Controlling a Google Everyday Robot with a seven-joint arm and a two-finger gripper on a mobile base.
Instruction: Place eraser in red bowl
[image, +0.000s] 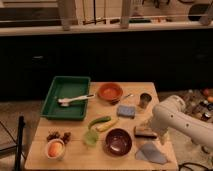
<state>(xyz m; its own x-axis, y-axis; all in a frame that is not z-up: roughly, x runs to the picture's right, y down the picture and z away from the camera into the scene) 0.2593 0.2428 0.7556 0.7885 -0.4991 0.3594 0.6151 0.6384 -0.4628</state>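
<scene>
Eraser (145, 132): right side of tabletop (80, 152), well apart from red bowl (110, 91).
Hand (149, 125): just over eraser — we cannot tell its grip.
Handling: we judge it light, firm; pinch its 2 long sides.

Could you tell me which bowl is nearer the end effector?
The dark maroon front bowl: the end effector is at the brown-black eraser beside it; the orange-red bowl sits farther back.
</scene>
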